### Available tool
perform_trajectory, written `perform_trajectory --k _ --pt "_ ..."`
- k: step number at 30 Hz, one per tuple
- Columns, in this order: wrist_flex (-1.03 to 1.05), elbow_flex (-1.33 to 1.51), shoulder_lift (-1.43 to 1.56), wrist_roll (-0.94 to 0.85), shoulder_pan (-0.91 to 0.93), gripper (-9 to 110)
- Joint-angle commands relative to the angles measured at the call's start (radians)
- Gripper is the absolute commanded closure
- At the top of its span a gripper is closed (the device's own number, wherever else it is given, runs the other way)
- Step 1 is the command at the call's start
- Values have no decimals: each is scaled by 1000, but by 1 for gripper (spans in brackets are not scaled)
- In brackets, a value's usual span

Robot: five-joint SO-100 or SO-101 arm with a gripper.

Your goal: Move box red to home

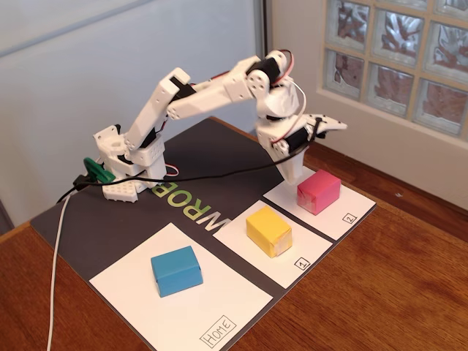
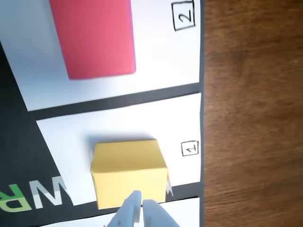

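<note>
The task looks barely begun, by my reading: the box red point(image 1: 319, 191) sits at the right of centre in the fixed view on the small white sheet marked 2 point(image 1: 344, 212), untouched and flat on its paper; in the wrist view it fills the upper left of the frame, cut off by the top edge. Home point(image 1: 219, 307), the largest sheet with its boxed label at the lower middle of the fixed view, is well apart from the red one and already carries a blue block point(image 1: 176, 270); whether there is room beside it is a judgement, but bare paper shows around it.

The gripper point(image 2: 142, 204) pokes in from the bottom edge of the wrist view, its fingers point(image 2: 130, 210) drawn together with only a sliver between the tips, holding nothing; they overlap the near face of the yellow block point(image 2: 129, 170) on the sheet marked 1 point(image 2: 190, 149), though contact cannot be told from this angle. In the fixed view the arm point(image 1: 219, 91) arches over the dark mat point(image 1: 110, 227) on the wooden table point(image 1: 380, 292), its head just beside the red block's upper left.

Everything remains: opening, reaching the red block, clamping, carrying it to the lower left of the fixed view, releasing.
</note>
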Motion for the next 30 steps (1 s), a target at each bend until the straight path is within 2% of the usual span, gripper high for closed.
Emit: perform_trajectory --k 1,13,30 --pt "-20 -95 -25 32 -35 101" --pt "-38 -304 -178 60 -132 101" --pt "-40 -304 -218 63 -189 101"
